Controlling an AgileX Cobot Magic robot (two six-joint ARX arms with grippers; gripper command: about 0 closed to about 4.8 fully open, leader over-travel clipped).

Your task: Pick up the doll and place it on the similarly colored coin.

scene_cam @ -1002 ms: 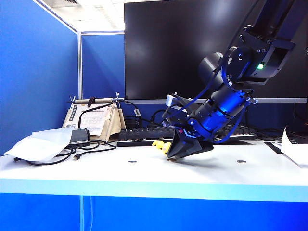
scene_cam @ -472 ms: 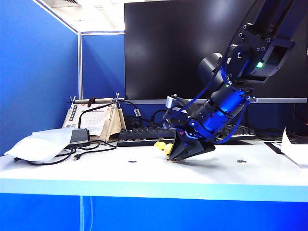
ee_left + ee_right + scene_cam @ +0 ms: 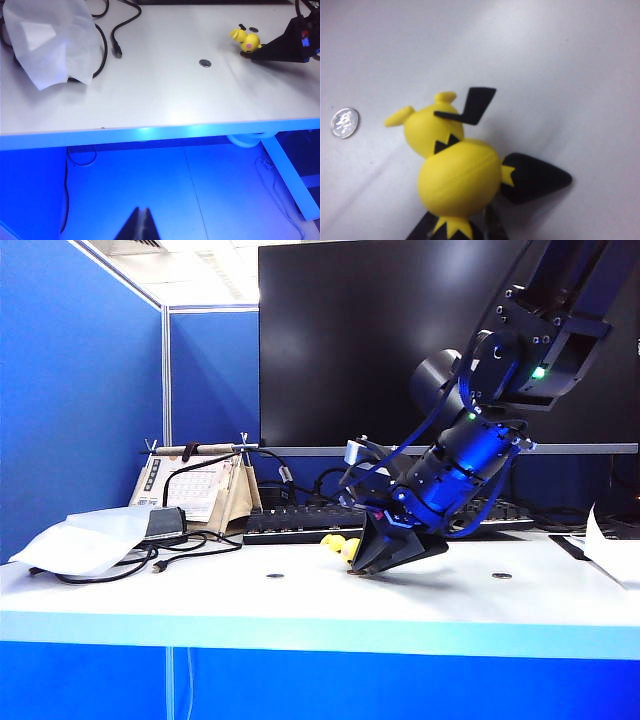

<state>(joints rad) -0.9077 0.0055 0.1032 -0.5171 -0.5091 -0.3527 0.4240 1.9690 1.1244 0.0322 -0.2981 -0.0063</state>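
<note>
The doll point(image 3: 455, 170) is yellow with black pointed ears and tail. In the right wrist view it lies close over the white table, and my right gripper point(image 3: 462, 232) is shut on its lower black-tipped ear. In the exterior view the doll point(image 3: 338, 544) sits just left of that gripper point(image 3: 362, 565), low over the tabletop in front of the keyboard. From the left wrist view I see the doll point(image 3: 246, 40) beside the right gripper's black fingers point(image 3: 280, 49). My left gripper point(image 3: 141, 215) is shut on nothing, out past the table's front edge. The coin matching the doll's colour lies under my right gripper's fingertips.
A silver coin point(image 3: 344, 122) lies near the doll's feet. Grey coins point(image 3: 274, 575) point(image 3: 501, 575) lie on the table point(image 3: 150, 595) on either side of the gripper. A keyboard point(image 3: 290, 522), cables point(image 3: 190, 545), a white bag point(image 3: 50, 40) and a monitor stand behind and to the left.
My right gripper and the doll have edged very slightly to the right, still low over the table. The left arm has not moved.
</note>
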